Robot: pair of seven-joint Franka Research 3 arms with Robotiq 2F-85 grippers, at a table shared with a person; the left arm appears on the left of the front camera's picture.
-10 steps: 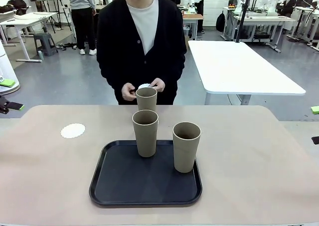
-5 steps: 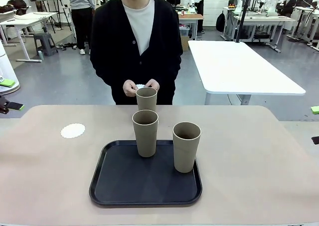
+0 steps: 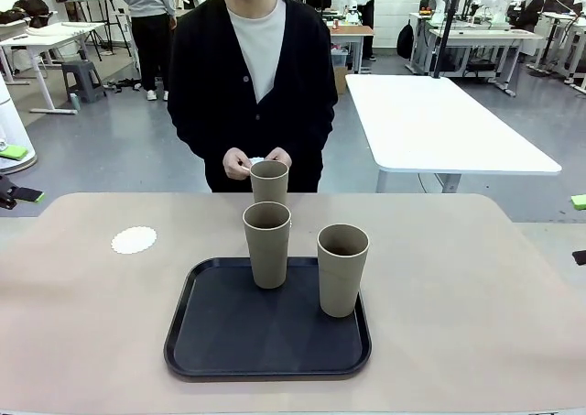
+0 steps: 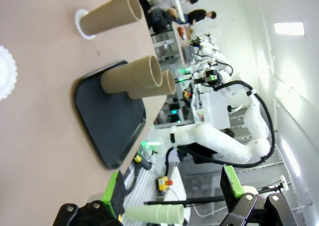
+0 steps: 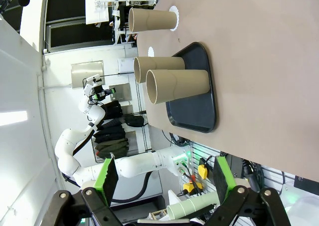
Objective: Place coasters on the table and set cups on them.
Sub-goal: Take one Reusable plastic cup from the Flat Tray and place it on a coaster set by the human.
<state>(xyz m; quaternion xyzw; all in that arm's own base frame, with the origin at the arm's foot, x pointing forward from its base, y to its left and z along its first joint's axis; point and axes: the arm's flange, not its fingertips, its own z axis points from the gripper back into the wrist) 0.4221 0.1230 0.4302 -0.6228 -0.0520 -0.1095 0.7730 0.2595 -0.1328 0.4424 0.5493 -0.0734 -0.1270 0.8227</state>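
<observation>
Two tan cups stand upright on the black tray. A third cup stands on the table beyond the tray; in the left wrist view this cup rests on a white coaster. Another coaster lies bare on the table at the left. The person at the far side holds a white coaster in both hands. My left gripper and right gripper are open, hold nothing, and stay far back from the cups.
The tray sits at the middle of the near half of the table. Bare tabletop stretches to its left and right. A white table stands behind on the right, past the person.
The person has shifted slightly to the left and drawn the hands with the coaster a little higher. Cups, tray and both grippers have not moved.
</observation>
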